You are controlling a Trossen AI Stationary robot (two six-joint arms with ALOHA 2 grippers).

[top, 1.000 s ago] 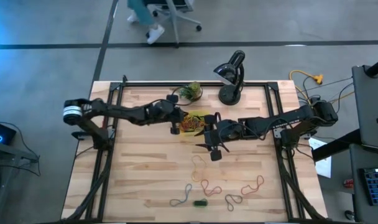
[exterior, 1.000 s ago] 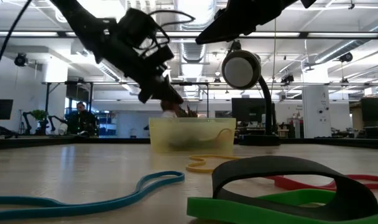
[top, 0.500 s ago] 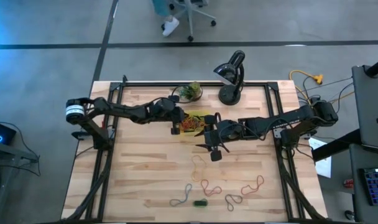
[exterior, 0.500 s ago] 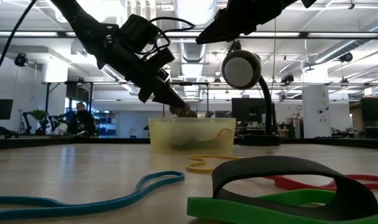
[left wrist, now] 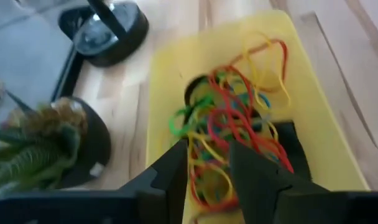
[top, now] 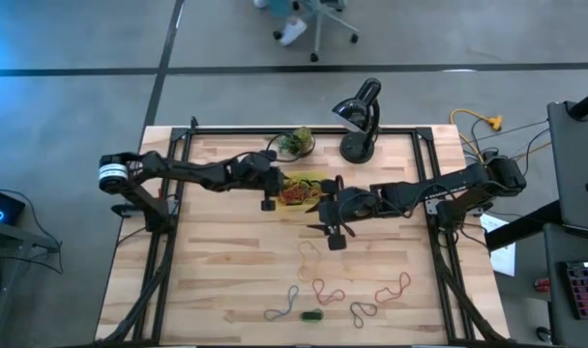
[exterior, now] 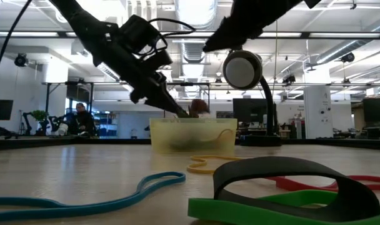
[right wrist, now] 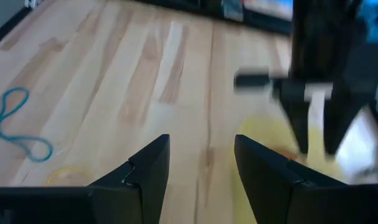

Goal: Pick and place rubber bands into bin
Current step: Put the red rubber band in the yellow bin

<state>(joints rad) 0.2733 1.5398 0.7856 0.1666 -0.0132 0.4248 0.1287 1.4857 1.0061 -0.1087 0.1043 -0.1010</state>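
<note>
The bin [top: 313,175], a shallow yellow tray, stands at the table's far middle and holds a tangle of red, green and yellow rubber bands [left wrist: 239,118]. My left gripper [left wrist: 209,152] hovers open over the bin's left end [top: 269,196], fingertips low behind its rim [exterior: 180,111]. Whether they touch the pile I cannot tell. My right gripper [right wrist: 201,146] stands open above bare wood just near of the bin [top: 330,227]. Loose bands lie near the front edge: yellow [top: 308,253], blue-grey [top: 282,304], red [top: 393,288], green [top: 311,315], dark [top: 362,311].
A small potted plant [top: 296,143] and a black desk lamp [top: 360,121] stand at the far edge beside the bin. Black frame rails [top: 173,222] run along the table's left and right sides. Bare wood lies between the bin and the loose bands.
My left gripper has dipped down, its fingertips now behind the bin's rim in the low view.
</note>
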